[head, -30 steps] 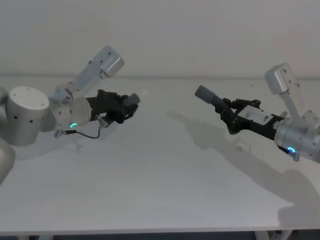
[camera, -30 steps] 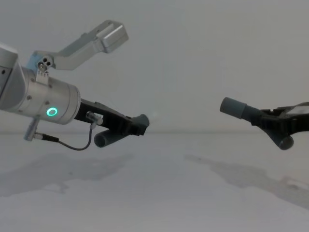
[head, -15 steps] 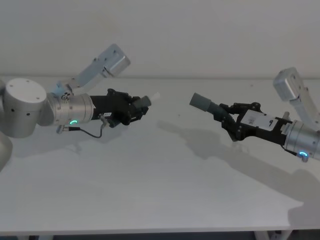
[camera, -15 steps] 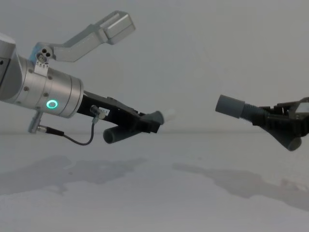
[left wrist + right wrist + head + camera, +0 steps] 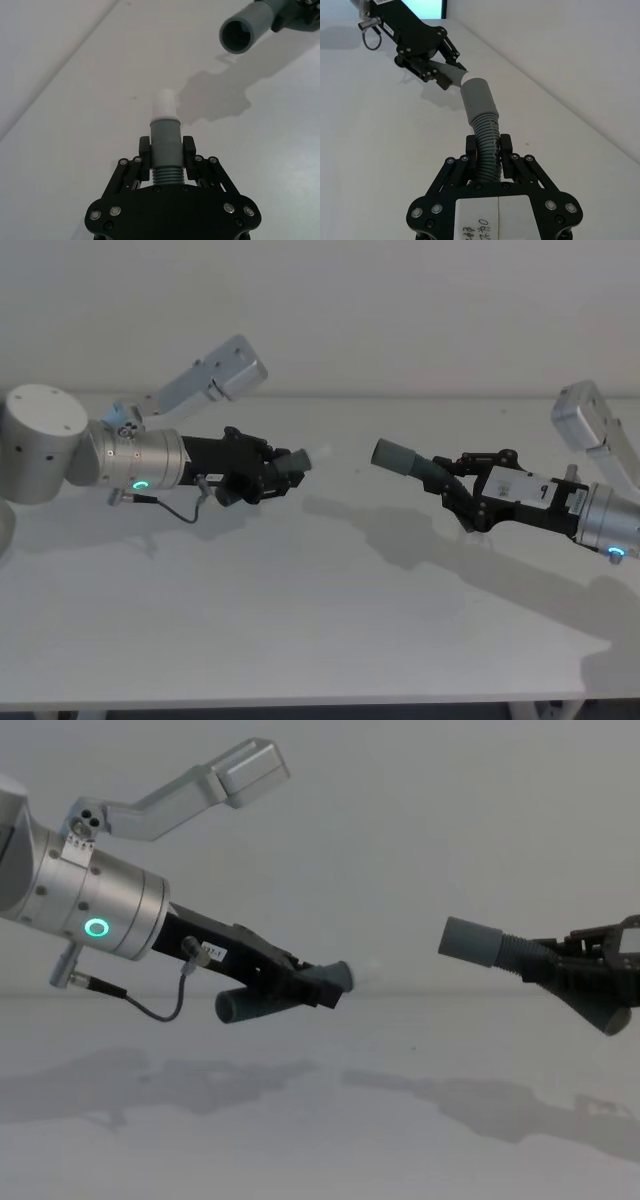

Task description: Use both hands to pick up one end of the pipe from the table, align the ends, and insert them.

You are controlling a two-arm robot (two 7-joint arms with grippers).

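Head view gives me both arms raised over the desk [image 5: 300,630], facing each other across its middle. My left tool [image 5: 272,473] is clamped on the short pipe piece [image 5: 292,462], and the white tip [image 5: 322,453] of that piece points toward the right arm. In the left wrist view the left tool's fingers [image 5: 145,149] press on either side of the grey tube, just behind its collar, with the white tip [image 5: 164,102] sticking out ahead.

My right tool [image 5: 455,480] is clamped on the long pipe piece [image 5: 420,468]. The right wrist view shows its fingers [image 5: 471,150] closed on the ribbed section [image 5: 487,145], with the open collar [image 5: 477,100] beyond them, aimed at the left arm.

The two ends are apart, with a clear gap between them and nothing touching. From the chest view both pieces hang above the desk, over their shadows, and the open collar [image 5: 470,940] sits slightly higher than the short piece's end. The left wrist view looks into the collar's bore [image 5: 239,36], which lies off the short piece's axis.
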